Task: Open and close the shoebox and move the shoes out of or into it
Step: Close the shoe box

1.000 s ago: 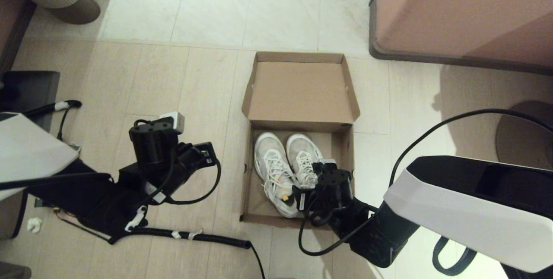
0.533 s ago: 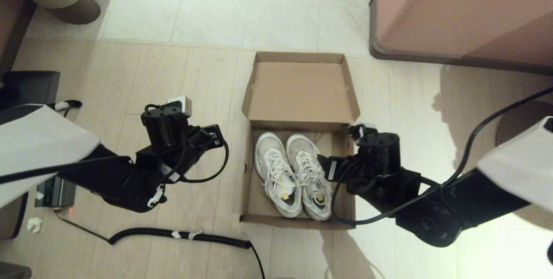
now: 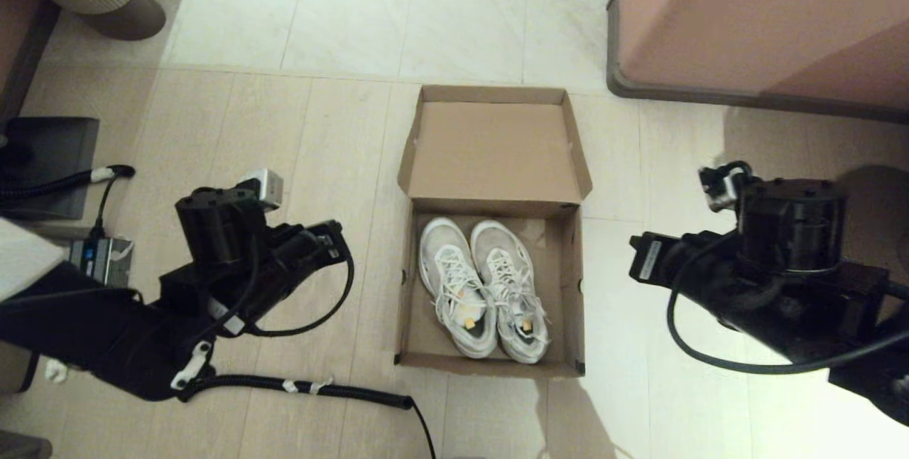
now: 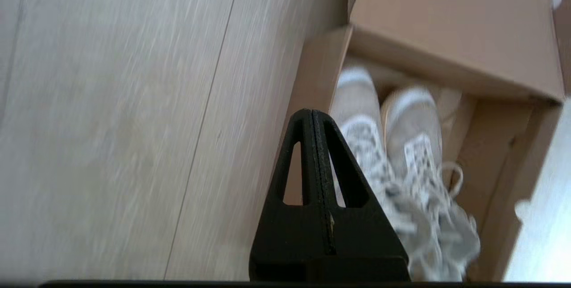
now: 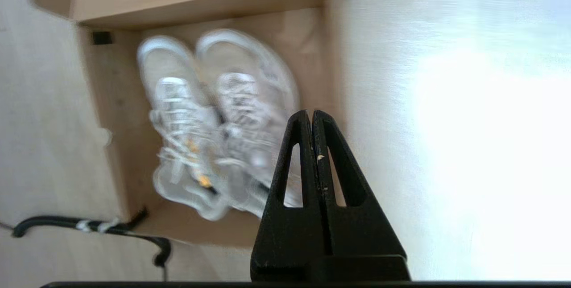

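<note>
shoes (image 5: 214, 123) blurred in wrist views, furniture block (image 3: 767, 18) cut off

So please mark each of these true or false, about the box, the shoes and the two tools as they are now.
1. The box lid is closed. False: it lies open.
2. Both shoes are inside the box. True.
3. The right tool holds a shoe. False: it is shut on nothing, beside the box.
4. The left tool is shut. True.
5. A coiled cable lies on the floor. True.
</note>
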### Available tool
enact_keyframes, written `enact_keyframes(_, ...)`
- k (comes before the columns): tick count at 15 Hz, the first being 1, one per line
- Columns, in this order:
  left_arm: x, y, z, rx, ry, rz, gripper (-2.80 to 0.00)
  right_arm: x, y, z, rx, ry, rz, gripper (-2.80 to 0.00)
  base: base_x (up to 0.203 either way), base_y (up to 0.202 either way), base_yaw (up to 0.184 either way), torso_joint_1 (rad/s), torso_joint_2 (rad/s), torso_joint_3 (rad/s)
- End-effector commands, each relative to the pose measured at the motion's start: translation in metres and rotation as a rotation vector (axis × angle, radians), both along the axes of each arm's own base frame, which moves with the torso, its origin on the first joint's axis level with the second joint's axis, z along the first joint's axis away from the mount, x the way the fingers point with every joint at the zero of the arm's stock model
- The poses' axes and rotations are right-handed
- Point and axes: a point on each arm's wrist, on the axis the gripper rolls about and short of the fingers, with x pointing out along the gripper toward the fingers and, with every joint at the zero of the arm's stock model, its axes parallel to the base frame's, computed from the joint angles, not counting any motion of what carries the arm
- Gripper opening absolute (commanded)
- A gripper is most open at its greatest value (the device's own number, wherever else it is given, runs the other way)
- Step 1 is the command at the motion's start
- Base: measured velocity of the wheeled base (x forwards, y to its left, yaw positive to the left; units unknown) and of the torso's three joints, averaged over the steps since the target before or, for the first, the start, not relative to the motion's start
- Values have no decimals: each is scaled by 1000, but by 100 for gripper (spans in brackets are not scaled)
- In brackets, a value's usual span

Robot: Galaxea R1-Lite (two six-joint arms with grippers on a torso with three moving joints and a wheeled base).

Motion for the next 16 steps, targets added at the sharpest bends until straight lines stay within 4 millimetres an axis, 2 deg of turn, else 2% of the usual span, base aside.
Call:
enact_keyframes(1, -21, 8, 10, -22, -16, 5, -280, -27, -28, 20, 32, -59, -51, -280, 0, 0, 0, 0, 0, 0)
enact_keyframes(3, -16, 10, 14, -75, -26, 13, -280, -30, -54, 13, 24, -25, -111, -280, 0, 0, 0, 0, 0, 0)
enact_keyframes(4, -3, 9, 18, -87, -47, 5, -280, -19, -64, 9, 32, -3, -102, -280, 0, 0, 0, 0, 0, 0)
enact_keyframes(7, 44, 1, 12, -103, -68, -65, -280, 37, -74, -3, 60, 57, -23, -280, 0, 0, 0, 0, 0, 0)
enact_keyframes(10, 98, -11, -21, -105, -56, -120, -280, 108, -71, -33, 32, 99, 24, -280, 0, 0, 0, 0, 0, 0)
enact_keyframes(12, 133, -17, -39, -112, -99, -127, -280, 151, -68, -57, 16, 64, 48, -280, 0, 0, 0, 0, 0, 0)
enact_keyframes(13, 145, -18, -43, -117, -131, -125, -280, 168, -66, -67, 14, 38, 55, -280, 0, 0, 0, 0, 0, 0)
enact_keyframes(16, 179, -23, -38, -146, -262, -80, -280, 213, -67, -74, 75, -73, 44, -280, 0, 0, 0, 0, 0, 0)
